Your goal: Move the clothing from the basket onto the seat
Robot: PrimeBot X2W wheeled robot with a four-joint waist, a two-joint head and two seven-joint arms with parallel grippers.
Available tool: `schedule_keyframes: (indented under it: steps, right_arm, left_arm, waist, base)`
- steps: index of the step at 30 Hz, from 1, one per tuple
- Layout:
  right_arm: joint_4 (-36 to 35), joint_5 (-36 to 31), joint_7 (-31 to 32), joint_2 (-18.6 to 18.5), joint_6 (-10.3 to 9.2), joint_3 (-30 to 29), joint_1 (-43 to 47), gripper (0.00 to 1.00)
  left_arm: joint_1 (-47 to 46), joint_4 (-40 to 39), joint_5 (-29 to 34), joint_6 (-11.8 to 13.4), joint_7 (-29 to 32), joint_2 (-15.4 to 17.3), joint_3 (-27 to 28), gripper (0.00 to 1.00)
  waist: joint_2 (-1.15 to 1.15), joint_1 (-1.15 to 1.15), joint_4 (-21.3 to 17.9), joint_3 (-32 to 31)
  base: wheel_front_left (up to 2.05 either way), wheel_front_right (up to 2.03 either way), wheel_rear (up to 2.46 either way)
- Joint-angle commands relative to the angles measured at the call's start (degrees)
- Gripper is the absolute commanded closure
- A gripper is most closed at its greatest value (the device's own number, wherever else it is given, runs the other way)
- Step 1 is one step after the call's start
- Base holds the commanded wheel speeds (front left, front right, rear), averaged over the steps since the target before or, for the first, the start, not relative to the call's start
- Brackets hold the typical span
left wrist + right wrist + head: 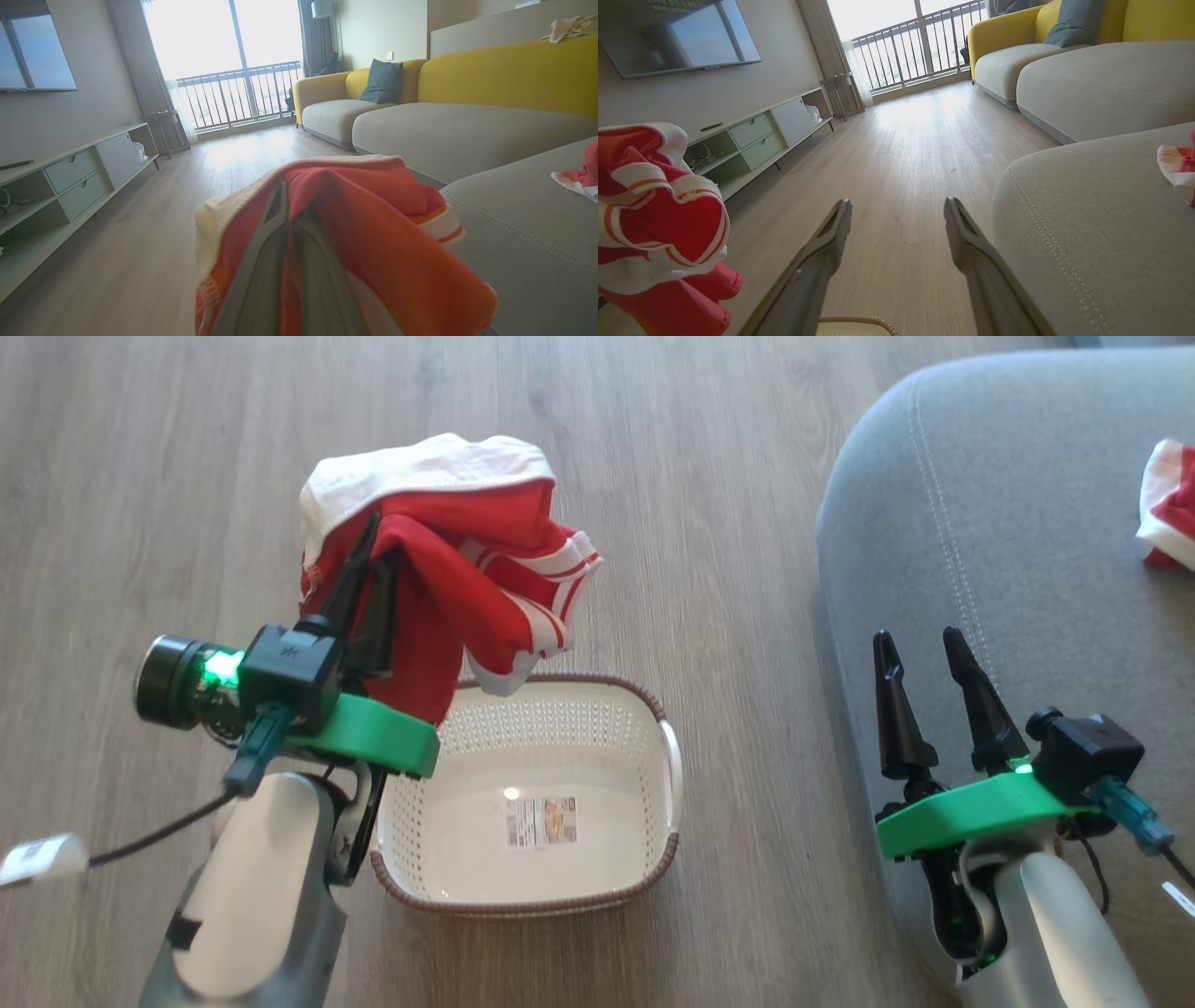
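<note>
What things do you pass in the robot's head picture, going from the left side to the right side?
Left gripper, shut on the red clothes → basket → right gripper, open → more red clothes, lying on the seat.

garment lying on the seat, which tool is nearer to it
Right. The right tool is open at the seat's edge, short of that garment; the left tool is across the basket, shut on a second garment.
</note>
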Motion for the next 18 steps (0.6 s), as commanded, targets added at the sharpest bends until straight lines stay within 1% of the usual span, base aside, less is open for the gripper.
schedule_keyframes:
  steps: [1,4,6,9,15,18]
  right_arm:
    - [-2.1,0.1,0.0,-0.4,0.40,1.4,-0.3,0.00]
    - [-2.5,-0.2,0.0,-0.4,0.40,1.5,0.4,0.00]
    - [-2.9,-0.4,0.0,-0.4,0.40,1.4,0.8,0.00]
    - [-3.3,-0.5,0.0,-0.4,0.40,1.3,1.4,0.00]
    - [-4.1,-0.8,0.0,-0.4,0.40,1.0,2.4,0.00]
    - [-4.6,-0.7,0.0,-0.4,0.40,0.9,2.4,0.00]
  left_arm:
    - [-1.5,-3.7,0.5,-0.4,-0.5,0.3,2.7,1.00]
    - [-0.2,-9.2,1.3,-1.7,-0.5,0.0,3.1,1.00]
    - [0.6,-12.8,2.5,-2.5,-0.5,-0.2,2.4,1.00]
    - [1.9,-16.2,3.6,-3.8,-0.5,-0.5,0.6,1.00]
    - [4.2,-19.6,3.2,-6.5,-0.5,-1.4,-2.7,1.00]
    - [5.2,-19.5,3.5,-7.1,-0.5,-1.7,-3.7,1.00]
  waist:
    - [0.00,0.01,0.3,-1.3]
    - [0.00,0.01,0.3,-2.2]
    - [0.00,0.01,0.4,-2.7]
    - [0.00,0.01,0.6,-3.4]
    - [0.00,0.01,0.9,-4.1]
    - [0.00,0.01,1.0,-3.8]
  base:
    - [0.00,0.00,0.00]
    - [0.00,0.00,0.00]
    - [0.00,0.00,0.00]
    - [0.00,0.00,0.00]
    - [0.00,0.00,0.00]
    - [0.00,0.00,0.00]
